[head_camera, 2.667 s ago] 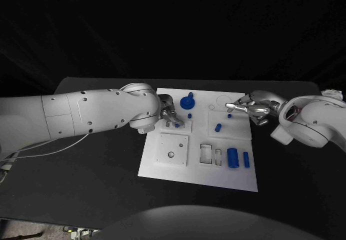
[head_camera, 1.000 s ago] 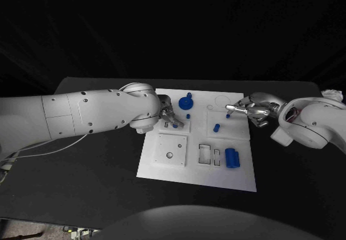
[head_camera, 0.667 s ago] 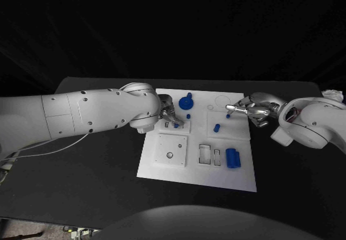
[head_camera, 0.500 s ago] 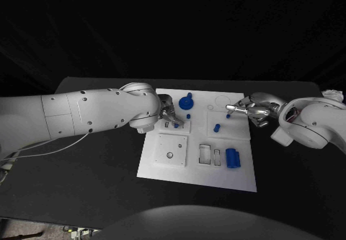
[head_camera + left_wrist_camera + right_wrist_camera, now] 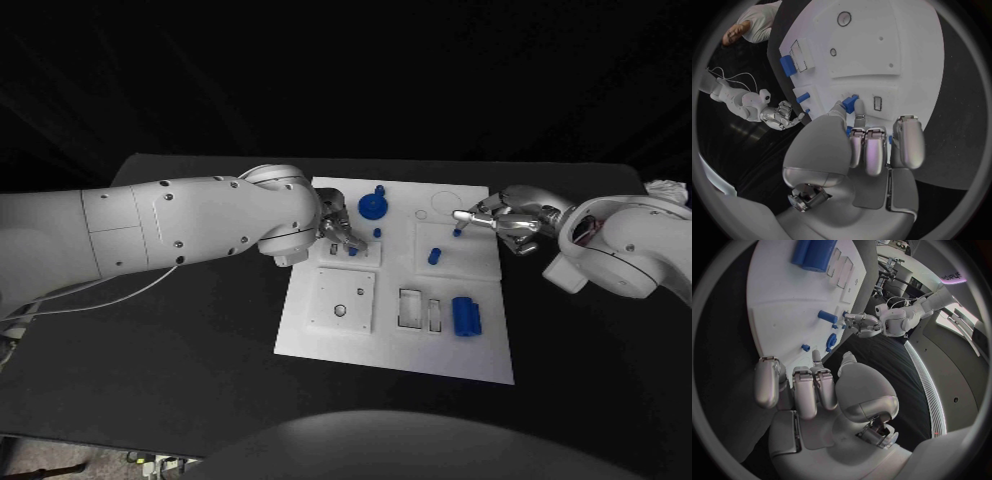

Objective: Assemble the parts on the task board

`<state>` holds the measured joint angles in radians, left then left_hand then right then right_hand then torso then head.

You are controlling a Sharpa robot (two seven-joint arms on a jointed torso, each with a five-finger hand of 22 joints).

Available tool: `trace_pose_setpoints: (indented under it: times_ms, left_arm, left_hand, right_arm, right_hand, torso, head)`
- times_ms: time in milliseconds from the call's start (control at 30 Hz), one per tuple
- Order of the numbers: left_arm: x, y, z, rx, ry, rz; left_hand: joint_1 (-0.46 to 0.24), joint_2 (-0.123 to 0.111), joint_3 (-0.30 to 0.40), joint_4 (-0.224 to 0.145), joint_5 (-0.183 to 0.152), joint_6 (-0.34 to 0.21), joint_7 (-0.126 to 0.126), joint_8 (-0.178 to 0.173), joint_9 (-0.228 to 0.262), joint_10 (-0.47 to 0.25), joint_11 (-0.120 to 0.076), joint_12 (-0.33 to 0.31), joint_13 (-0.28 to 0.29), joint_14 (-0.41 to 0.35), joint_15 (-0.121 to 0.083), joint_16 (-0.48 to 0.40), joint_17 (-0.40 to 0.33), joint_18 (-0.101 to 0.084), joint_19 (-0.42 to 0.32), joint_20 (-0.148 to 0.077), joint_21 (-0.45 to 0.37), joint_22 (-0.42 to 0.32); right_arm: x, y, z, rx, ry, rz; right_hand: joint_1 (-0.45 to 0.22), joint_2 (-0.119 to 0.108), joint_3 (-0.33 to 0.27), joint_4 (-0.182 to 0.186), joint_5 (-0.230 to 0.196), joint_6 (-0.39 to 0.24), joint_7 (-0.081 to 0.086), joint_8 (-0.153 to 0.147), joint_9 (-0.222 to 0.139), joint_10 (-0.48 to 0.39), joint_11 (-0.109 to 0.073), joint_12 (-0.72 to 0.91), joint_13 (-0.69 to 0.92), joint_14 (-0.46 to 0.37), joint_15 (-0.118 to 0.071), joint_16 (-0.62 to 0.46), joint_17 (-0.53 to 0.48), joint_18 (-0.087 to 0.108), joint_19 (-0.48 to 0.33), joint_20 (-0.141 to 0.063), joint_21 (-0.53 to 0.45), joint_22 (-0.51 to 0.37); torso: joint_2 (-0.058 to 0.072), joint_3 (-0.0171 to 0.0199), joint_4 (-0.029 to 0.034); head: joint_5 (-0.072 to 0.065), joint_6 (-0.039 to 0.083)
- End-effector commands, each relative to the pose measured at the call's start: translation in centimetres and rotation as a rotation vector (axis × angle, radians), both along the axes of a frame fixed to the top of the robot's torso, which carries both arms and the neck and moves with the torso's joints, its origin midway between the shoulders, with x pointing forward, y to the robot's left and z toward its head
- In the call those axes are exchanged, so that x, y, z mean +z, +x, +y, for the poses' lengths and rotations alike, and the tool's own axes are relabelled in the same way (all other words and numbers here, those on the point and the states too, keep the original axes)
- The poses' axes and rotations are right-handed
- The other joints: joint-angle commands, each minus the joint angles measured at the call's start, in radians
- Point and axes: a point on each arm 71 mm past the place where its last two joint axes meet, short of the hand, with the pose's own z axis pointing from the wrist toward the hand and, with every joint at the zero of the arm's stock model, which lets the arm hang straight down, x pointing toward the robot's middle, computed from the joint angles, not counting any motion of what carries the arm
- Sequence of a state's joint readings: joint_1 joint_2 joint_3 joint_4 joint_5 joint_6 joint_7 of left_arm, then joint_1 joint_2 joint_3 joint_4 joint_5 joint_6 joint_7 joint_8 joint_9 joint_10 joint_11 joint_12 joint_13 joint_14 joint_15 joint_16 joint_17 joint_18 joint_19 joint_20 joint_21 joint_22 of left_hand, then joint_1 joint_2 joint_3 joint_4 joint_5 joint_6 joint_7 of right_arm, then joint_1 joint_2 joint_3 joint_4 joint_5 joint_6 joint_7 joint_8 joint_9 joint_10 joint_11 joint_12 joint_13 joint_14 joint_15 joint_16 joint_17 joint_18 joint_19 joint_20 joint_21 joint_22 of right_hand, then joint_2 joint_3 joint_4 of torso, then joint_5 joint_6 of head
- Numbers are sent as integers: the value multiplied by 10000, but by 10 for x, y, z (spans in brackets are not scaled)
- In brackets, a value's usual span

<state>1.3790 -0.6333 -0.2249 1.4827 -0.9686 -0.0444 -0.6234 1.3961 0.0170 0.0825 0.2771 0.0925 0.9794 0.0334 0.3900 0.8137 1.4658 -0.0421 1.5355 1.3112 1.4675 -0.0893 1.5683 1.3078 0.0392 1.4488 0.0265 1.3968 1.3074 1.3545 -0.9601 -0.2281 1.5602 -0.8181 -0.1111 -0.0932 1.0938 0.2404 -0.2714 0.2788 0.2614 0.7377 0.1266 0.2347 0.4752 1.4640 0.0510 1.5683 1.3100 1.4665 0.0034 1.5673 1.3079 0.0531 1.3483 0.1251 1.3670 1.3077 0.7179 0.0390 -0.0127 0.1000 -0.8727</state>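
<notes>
Board (image 5: 397,345) lay on the bench between both hands; left hand (image 5: 338,232) pinched a small blue part (image 5: 849,101) at its fingertips, seemingly seating it; right hand (image 5: 498,220) hovered released beside a peg (image 5: 456,232); pressing straight down seemed next.

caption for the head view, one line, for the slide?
Both hands, left and right, hover over the task board's far end, blue parts scattered across it.
</notes>
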Motion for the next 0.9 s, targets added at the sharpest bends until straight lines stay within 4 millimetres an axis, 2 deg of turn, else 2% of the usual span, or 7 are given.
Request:
trace_pose_setpoints:
  times_ms: [33, 233, 900]
  left_arm:
    - [-4, -2, 1, -37, 58, 225]
    - [-4, -3, 2, -27, -31, 172]
    - [-3, -3, 4, 97, -234, 87]
  left_hand:
    - [351, 149, 379, -260, -61, 135, -122, -26, -14, 838, -49, -30, 2300, 1033, 10, 25, 2630, 102, -3, -5, -66, 1604]
    - [649, 107, 786, -346, -392, 146, -129, -15, -55, 841, -58, -24, 2304, 1033, -1, 25, 2630, 103, 0, -18, -82, 1621]
    - [766, -41, 1207, -341, -415, 105, -94, -33, -101, 819, -41, -62, 2275, 1033, 6, 25, 2630, 102, -6, -18, -103, 1639]
  right_arm:
    - [-1, -1, 1, 145, -28, 106]
    - [-2, -1, 1, 144, -29, 114]
    - [-5, -2, 0, 117, -56, 213]
  right_hand:
    - [89, -12, -35, -2, -40, 1, 69, -59, 10, 1068, 63, 25, 2608, 1043, 99, 34, 2629, 108, -60, 13, -35, 1778]
    - [114, -3, -29, -14, -19, -2, 67, -66, 11, 1068, 63, 25, 2608, 1043, 100, 34, 2629, 114, -80, 15, -56, 1771]
    - [130, 6, -22, -22, -8, -11, 67, -74, 9, 1068, 62, 25, 2608, 1043, 101, 34, 2629, 115, -84, 16, -61, 1769]
  torso:
    - [1, 0, 3]
    - [-4, 1, 1]
    - [3, -1, -4]
  head:
    - [11, 1]
    - [20, 1]
    - [55, 1]
